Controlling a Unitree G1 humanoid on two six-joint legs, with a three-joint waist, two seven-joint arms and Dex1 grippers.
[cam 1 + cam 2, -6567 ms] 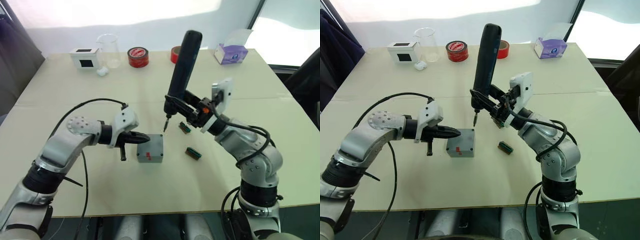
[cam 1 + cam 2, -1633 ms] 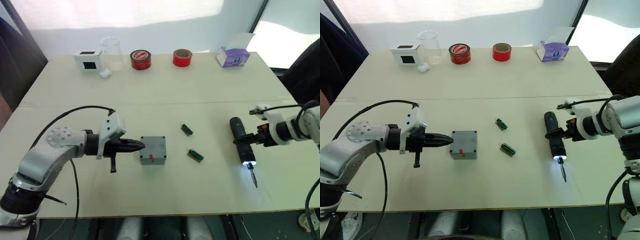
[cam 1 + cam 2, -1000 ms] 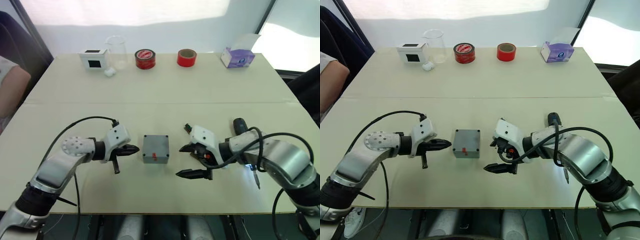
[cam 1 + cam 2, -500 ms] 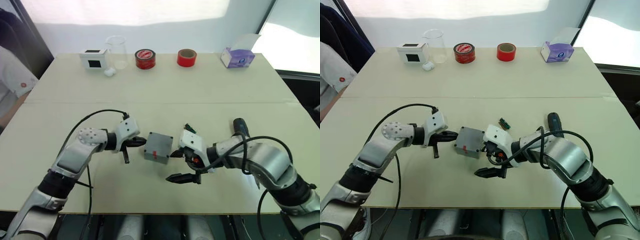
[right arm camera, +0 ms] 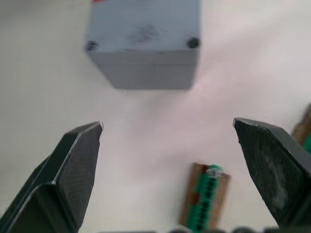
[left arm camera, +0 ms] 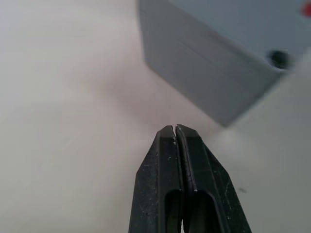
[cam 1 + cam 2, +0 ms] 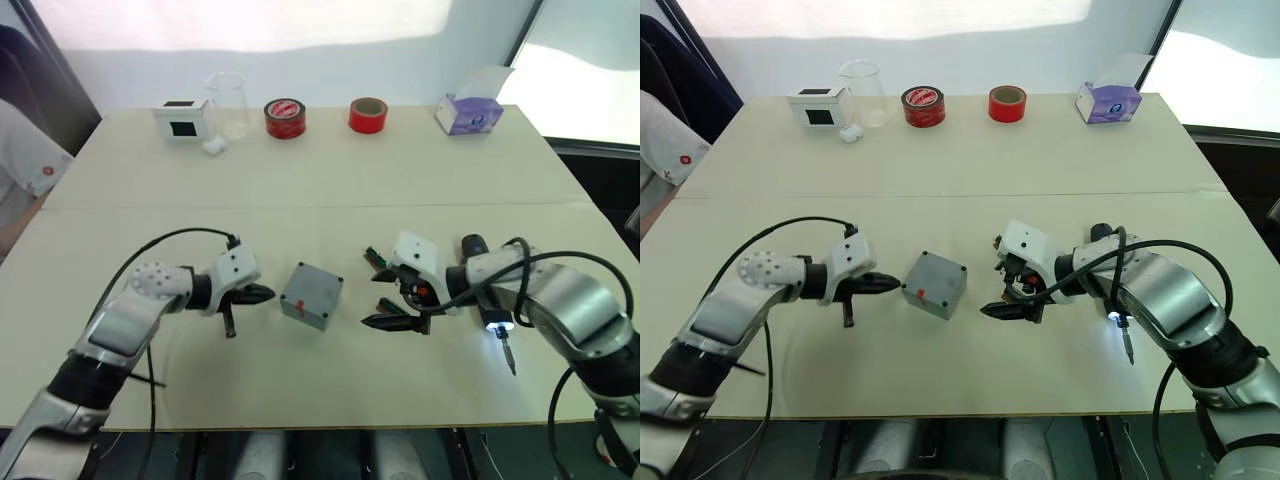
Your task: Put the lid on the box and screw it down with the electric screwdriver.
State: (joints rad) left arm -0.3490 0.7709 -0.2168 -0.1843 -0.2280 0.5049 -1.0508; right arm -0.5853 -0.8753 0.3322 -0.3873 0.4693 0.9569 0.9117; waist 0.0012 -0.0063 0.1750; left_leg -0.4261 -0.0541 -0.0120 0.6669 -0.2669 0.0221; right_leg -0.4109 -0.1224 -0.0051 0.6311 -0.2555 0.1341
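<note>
The grey box (image 7: 302, 310) sits turned at an angle in the middle of the table, a red mark on its near side. The lid (image 7: 316, 288) lies on top of it, with screw holes at its corners. My left gripper (image 7: 268, 294) is shut and empty, its tip a short gap from the box's left corner (image 6: 214, 82). To the box's right, my right gripper (image 7: 372, 300) is open and empty, facing the box (image 5: 145, 73) from a short distance. The black electric screwdriver (image 7: 482, 290) lies on the table behind my right forearm, its tip light glowing.
Two green terminal blocks lie by my right gripper (image 7: 375, 258) (image 5: 206, 199). Along the far edge stand a white box with a black window (image 7: 180, 118), a glass beaker (image 7: 228, 100), two red tape rolls (image 7: 284, 117) (image 7: 367, 113) and a tissue box (image 7: 468, 112). A person's sleeve (image 7: 25, 170) shows at the left.
The screwdriver was laid on the table at the right and let go. Both grippers closed in on the box, turned it, and have now drawn back from its sides.
</note>
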